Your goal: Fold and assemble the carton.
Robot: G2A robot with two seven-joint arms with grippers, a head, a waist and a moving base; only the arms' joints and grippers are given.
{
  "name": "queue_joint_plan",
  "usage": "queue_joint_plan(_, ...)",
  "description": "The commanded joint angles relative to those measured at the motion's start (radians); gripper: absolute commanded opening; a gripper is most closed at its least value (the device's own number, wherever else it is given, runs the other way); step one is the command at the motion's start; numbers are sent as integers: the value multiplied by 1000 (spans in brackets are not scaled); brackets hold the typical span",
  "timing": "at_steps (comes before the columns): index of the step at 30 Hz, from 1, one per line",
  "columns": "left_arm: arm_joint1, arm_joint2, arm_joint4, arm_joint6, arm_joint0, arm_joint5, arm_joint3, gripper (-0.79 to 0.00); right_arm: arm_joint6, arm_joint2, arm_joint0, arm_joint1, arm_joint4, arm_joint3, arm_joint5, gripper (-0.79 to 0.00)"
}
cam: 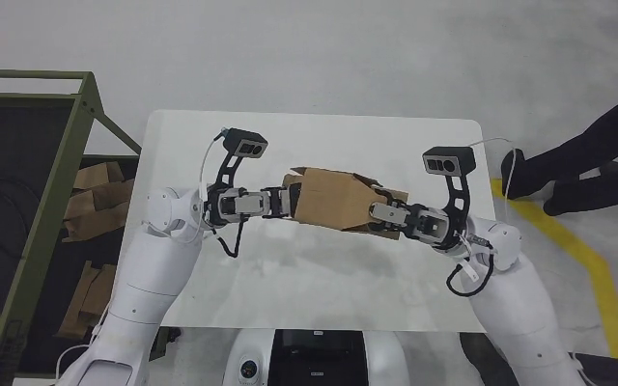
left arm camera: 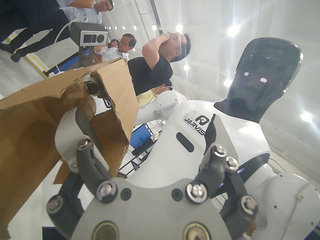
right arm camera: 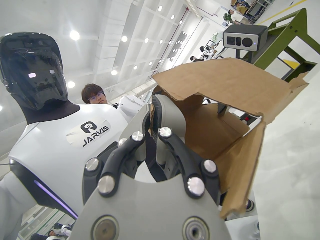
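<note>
**Carton held between both grippers over the bench**

Nearest me is the white bench [cam: 290, 289], with both arms stretched in over its middle from either side. My right gripper [right arm camera: 151, 112] is clenched on the carton [cam: 333, 198]. Its two fingers are pressed close together with a ragged cardboard edge pinched between them at the carton's right end. My left gripper [cam: 278, 203] is spread wide at the opposite end. In the left wrist view, one finger [left arm camera: 67, 136] lies against the inside of a brown panel, and the other finger [left arm camera: 212, 136] stands well apart from the cardboard, so that gripper clamps nothing.

The carton sits between the two grippers above the centre of the bench, slightly tilted. It is partly opened, and from the right wrist I see into its hollow, with panels bent around it and an end flap hanging loose. Several edges are torn. Its underside does not touch the bench.

Farther off, beside the bench's left edge, is a green metal rack [cam: 92, 106] with flat cardboard pieces [cam: 92, 198] lying in it.
</note>
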Motion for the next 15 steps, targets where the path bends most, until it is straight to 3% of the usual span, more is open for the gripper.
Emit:
queue_joint_plan(1, 1, 4, 1, -7, -1, 8, -2, 0, 12, -4, 5, -1, 9, 6, 7, -785)
queue_joint_plan(14, 3, 20, 29, -10, -9, 10, 1, 0, 70, -33, 31, -7, 50, 40, 31, -785)
queue_joint_plan(15, 3, 22, 34, -9, -10, 10, 1, -68, 70, -34, 32, -7, 50, 41, 31, -785)
